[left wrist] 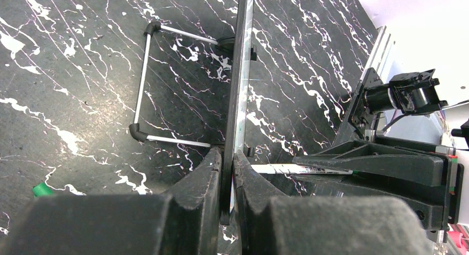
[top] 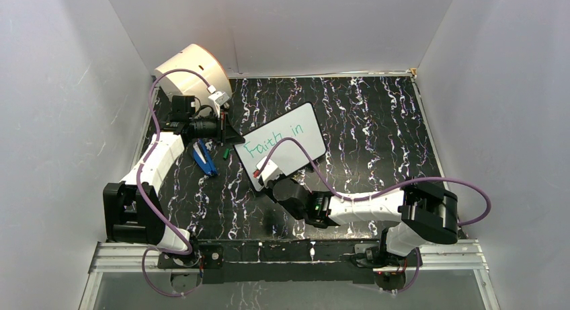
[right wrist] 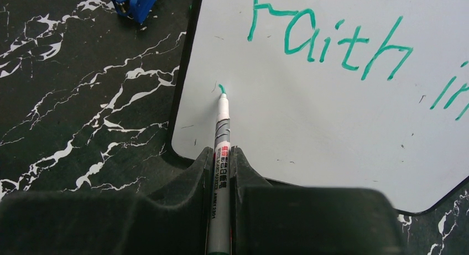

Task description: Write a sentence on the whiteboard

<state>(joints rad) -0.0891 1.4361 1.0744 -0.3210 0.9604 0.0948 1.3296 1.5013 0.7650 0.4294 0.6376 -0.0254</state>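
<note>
The whiteboard [top: 296,136] stands tilted on the black marbled table, with its wire stand [left wrist: 142,83] behind it. The sentence [top: 274,140] is green lettering that reads "Faith in" [right wrist: 332,42] along the top line. My left gripper [top: 225,132] is shut on the whiteboard's left edge, which shows edge-on [left wrist: 240,72] between the fingers [left wrist: 202,180]. My right gripper [right wrist: 221,155] is shut on a grey marker [right wrist: 222,133]. The marker's tip touches the whiteboard [right wrist: 332,128] below the "F", at a small fresh green mark [right wrist: 221,89].
A cream drum [top: 195,68] stands at the back left corner. A blue object [top: 204,157] and a small green cap [top: 226,150] lie on the table left of the board. White walls close in the left, back and right sides.
</note>
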